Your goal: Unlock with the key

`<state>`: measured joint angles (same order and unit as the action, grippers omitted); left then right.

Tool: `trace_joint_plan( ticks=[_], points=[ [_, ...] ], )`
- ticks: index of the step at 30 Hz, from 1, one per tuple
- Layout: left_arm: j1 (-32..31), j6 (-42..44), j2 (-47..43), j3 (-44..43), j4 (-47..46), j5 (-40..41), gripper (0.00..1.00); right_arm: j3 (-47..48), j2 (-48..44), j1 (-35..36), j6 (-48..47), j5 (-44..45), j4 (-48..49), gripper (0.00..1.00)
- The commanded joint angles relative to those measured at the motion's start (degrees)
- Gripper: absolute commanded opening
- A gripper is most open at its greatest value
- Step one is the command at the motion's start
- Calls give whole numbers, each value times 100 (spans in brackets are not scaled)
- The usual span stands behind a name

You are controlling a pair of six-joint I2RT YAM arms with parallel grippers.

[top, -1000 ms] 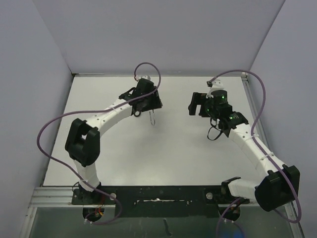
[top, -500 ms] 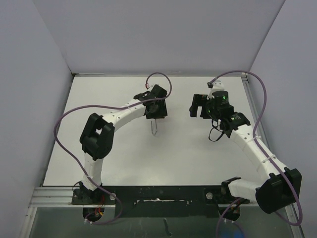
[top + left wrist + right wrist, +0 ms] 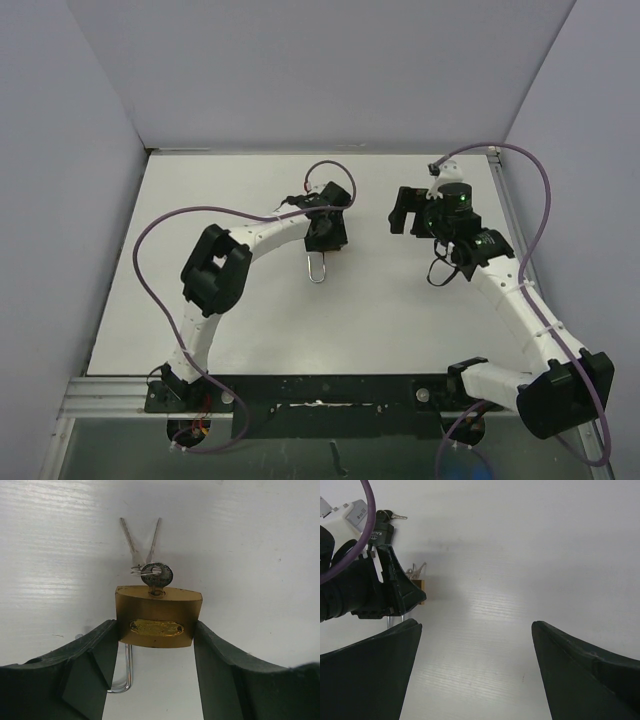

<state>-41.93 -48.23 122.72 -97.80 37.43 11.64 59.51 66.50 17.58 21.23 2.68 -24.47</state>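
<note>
From above, the left claw [image 3: 322, 243] stands over the middle of the white worktop [image 3: 200, 200]. The padlock [image 3: 317, 268] is under it, and only the shackle shows, pointing toward the near edge. The right claw [image 3: 404, 212] hangs well apart to the right, turned toward the lock.

The left wrist view shows the left claw closed on the padlock's brass body, one of its fingers [image 3: 97, 660] against each side. The key [image 3: 156, 574] sits in the keyway on the far face. Two spare keys [image 3: 131, 540] fan out from its ring and seem to lie on the worktop.

In the right wrist view the right claw is spread wide and holds nothing. The padlock is small and far off at the left.

The key head is small and crowded by the spare keys, so the right claw may pinch those instead, or nudge the ring. The left claw's hold is on smooth brass, so turning the key could twist the lock out of it.
</note>
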Motion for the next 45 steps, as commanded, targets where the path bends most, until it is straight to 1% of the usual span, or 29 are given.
trace_joint_plan(
  ticks=[1,6,15,21,22,25,28,29,31,32,35,37,39,40,42,45],
  points=[
    [-42,-222,40,-271,-188,14,0,52,-253,-98,-49,-53,101,98],
    [-51,-301,66,-138,-304,-97,0,26,-260,-149,-33,-113,116,98],
    [-193,-30,177,-71,-355,-54,0,9,-235,-172,-5,-180,123,98],
    [-236,-19,277,-53,-308,-63,0,8,-235,-195,11,-196,115,98],
    [-236,-27,291,-55,-300,-63,1,2,-242,-200,17,-202,111,98],
    [-234,-38,337,-88,-260,-110,10,-9,-244,-211,30,-214,109,98],
    [-227,-38,341,-66,-285,-178,22,-18,-237,-231,30,-231,118,98],
    [-228,-38,336,-71,-302,-200,29,-18,-242,-235,30,-233,118,98],
    [-227,-18,326,-63,-318,-244,45,-18,-247,-246,30,-241,115,98],
    [-220,-4,317,-67,-319,-267,51,-14,-241,-244,30,-241,117,98],
    [-180,44,284,-56,-321,-359,64,-9,-229,-244,30,-239,118,98],
    [-144,50,274,-87,-244,-409,78,-16,-228,-246,37,-249,118,98],
    [-119,44,243,-110,-167,-423,95,-34,-222,-246,46,-258,131,98],
    [-107,42,209,-108,-146,-432,97,-43,-218,-247,59,-259,135,98],
    [-88,75,73,-107,-101,-380,98,-53,-224,-255,78,-248,130,98],
    [-87,228,-356,-109,-125,-18,98,-70,-219,-271,101,-185,135,98]
  ],
)
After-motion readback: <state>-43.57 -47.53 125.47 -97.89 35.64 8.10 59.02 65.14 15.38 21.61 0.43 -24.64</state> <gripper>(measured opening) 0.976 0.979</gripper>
